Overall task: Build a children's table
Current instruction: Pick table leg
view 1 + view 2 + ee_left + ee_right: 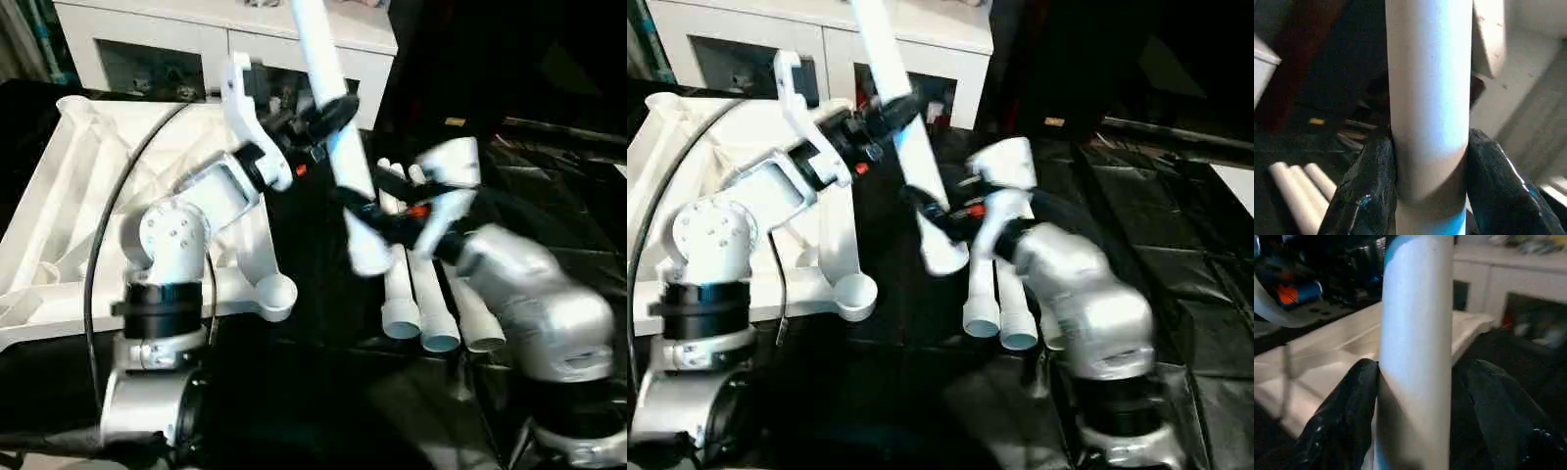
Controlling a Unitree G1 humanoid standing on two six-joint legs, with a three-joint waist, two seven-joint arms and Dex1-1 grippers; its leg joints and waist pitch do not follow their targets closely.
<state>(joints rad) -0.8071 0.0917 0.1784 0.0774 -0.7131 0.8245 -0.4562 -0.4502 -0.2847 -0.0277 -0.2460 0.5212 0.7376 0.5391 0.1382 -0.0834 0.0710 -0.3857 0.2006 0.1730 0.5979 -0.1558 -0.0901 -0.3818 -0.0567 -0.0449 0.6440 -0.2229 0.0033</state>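
The left gripper (328,116) squeezes one white leg (338,137), holding it up in the air. The right gripper (1418,396) is around the leg lower down, one finger off it. The table top (88,196) lies upside down on the robot's left, and three more legs (436,308) lie beside it.

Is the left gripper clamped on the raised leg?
Yes, the left gripper has both black fingers pressed against the white leg.

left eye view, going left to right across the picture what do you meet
upturned table top → left gripper clamped on the raised leg → three spare legs lying side by side → right arm's silver forearm
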